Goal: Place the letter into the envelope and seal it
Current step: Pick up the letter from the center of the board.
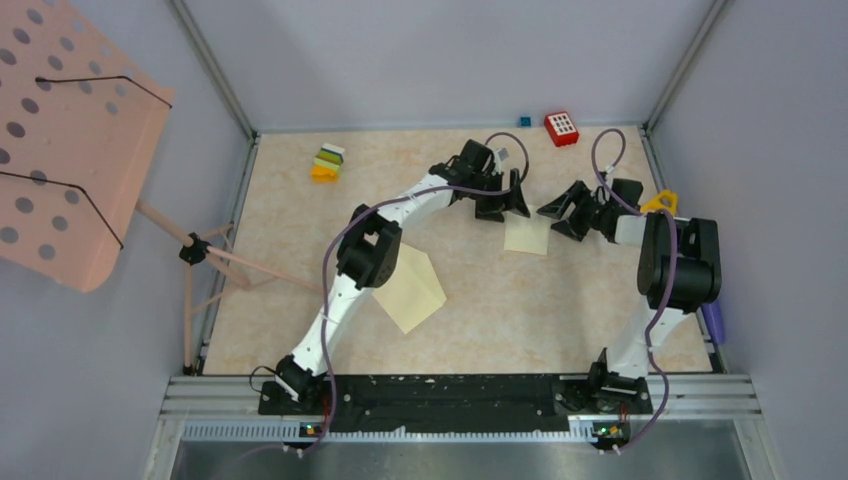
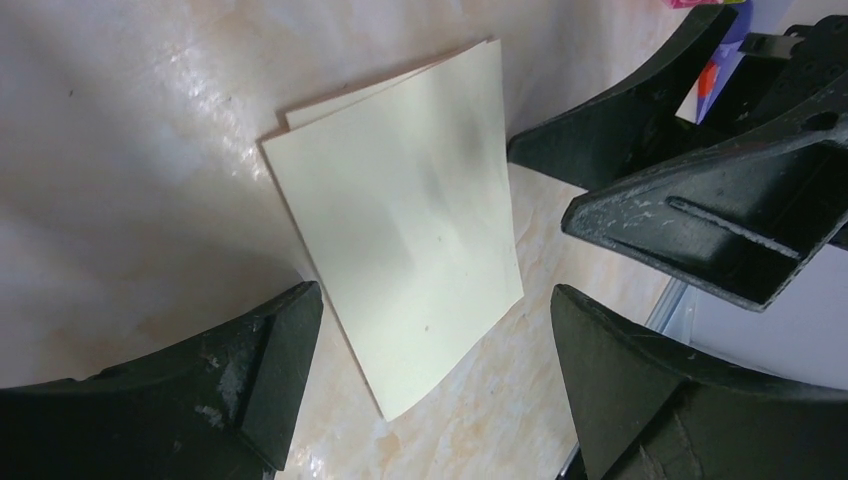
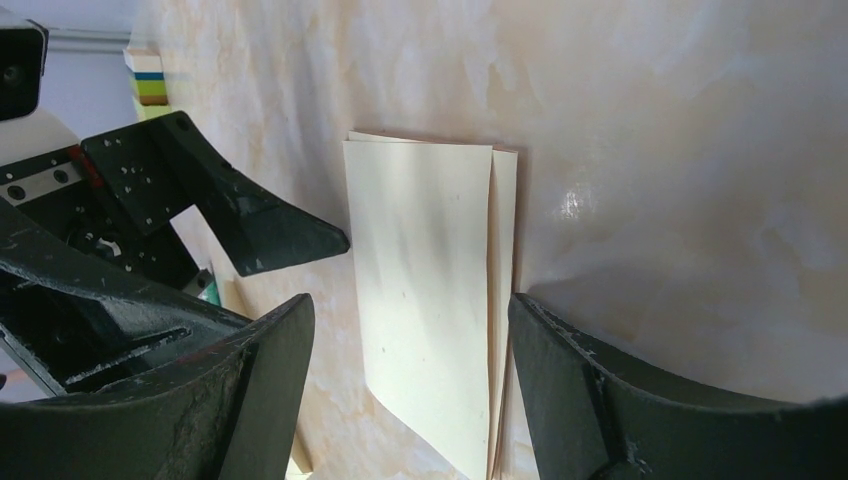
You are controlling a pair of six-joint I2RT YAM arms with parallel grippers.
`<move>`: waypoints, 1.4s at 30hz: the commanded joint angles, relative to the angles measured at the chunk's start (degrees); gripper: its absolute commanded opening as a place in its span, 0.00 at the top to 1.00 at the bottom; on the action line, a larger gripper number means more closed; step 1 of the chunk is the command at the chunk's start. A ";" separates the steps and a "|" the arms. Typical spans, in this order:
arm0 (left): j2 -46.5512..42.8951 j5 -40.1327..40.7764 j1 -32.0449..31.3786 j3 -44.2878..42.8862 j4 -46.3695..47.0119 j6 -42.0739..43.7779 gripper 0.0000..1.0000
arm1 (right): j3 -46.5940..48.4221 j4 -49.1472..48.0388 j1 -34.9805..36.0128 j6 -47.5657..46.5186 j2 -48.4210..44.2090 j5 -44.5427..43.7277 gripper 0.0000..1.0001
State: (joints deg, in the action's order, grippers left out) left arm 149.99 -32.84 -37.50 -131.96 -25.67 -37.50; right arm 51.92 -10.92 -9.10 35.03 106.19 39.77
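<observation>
The letter [image 1: 526, 237] is a folded cream sheet lying flat on the table between my two grippers. It fills the middle of the left wrist view [image 2: 410, 240] and of the right wrist view [image 3: 425, 290], where its folded layers show along the right edge. The pale yellow envelope [image 1: 412, 290] lies apart, nearer the front, partly under my left arm. My left gripper [image 1: 503, 207] is open just above the letter's far left edge [image 2: 432, 312]. My right gripper [image 1: 560, 215] is open at the letter's right side [image 3: 410, 310]. Neither holds anything.
A red block with white dots [image 1: 561, 128] and a small blue cube [image 1: 524, 121] sit at the back wall. Stacked coloured blocks [image 1: 328, 163] lie back left. A yellow object [image 1: 659, 202] is by the right arm. A pink perforated stand [image 1: 70, 140] leans in from the left.
</observation>
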 commanded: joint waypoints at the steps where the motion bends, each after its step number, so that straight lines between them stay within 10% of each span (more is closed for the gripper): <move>1: -3.44 8.20 0.19 6.18 -9.56 4.13 0.08 | 0.11 3.66 0.67 -1.96 1.72 -3.82 0.28; 42: -4.83 4.56 -0.30 16.58 -5.01 1.30 0.08 | 3.92 10.03 3.30 -5.85 4.43 13.05 0.28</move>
State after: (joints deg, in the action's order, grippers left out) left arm 142.63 -31.44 -37.23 -118.89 -22.15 -36.53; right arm 56.05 -5.21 -6.76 31.83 110.41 51.13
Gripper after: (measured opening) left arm 0.918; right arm 0.714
